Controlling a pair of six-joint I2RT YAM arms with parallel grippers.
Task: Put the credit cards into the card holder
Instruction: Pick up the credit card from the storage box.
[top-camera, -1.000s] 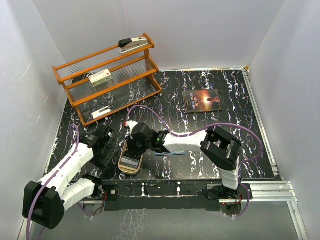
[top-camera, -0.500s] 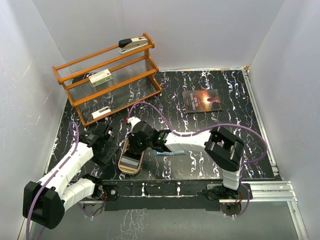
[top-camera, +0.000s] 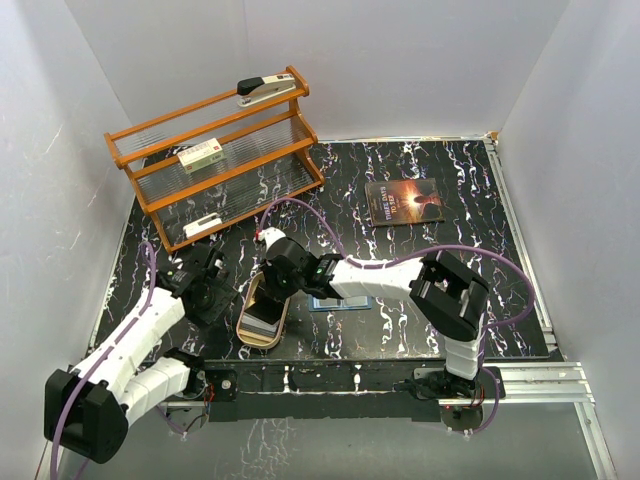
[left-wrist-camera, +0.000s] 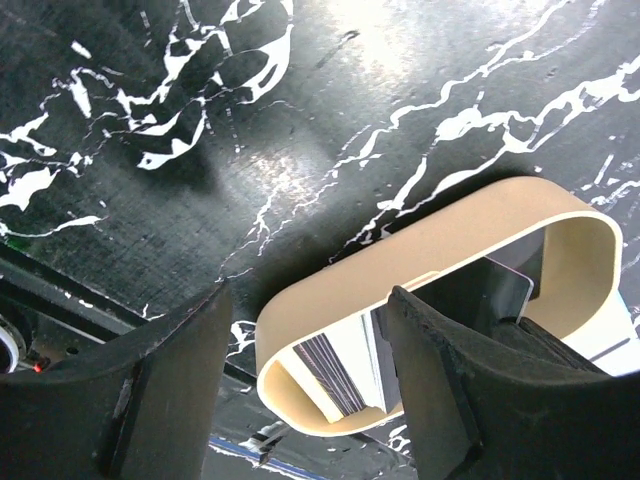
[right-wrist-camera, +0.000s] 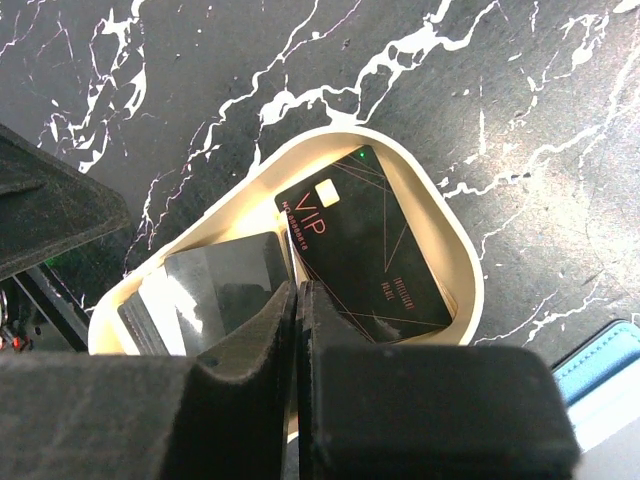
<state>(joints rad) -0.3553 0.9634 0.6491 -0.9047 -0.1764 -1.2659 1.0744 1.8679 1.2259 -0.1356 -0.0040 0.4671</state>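
Note:
The tan tray (top-camera: 262, 318) holds the credit cards. In the right wrist view a black VIP card (right-wrist-camera: 370, 240) leans on the tray's far end, beside a glossy dark card (right-wrist-camera: 215, 285). My right gripper (right-wrist-camera: 298, 292) is shut on a thin black card, its tips down in the tray (right-wrist-camera: 455, 235) at the seam between these two cards. My left gripper (left-wrist-camera: 308, 300) is open and straddles one end of the tray (left-wrist-camera: 420, 250). A white card with a dark striped band (left-wrist-camera: 335, 365) shows inside. The blue card holder (top-camera: 340, 303) lies open just right of the tray; it also shows in the right wrist view (right-wrist-camera: 612, 365).
A wooden rack (top-camera: 215, 155) with a stapler (top-camera: 265, 88) and a white-green box (top-camera: 200, 155) stands at the back left. A dark book with an orange glow (top-camera: 403, 202) lies at the back right. White walls enclose the table.
My right gripper has edged toward the back of the table. The left gripper has shifted slightly along the tray's left side. The cards in the tray look a little displaced.

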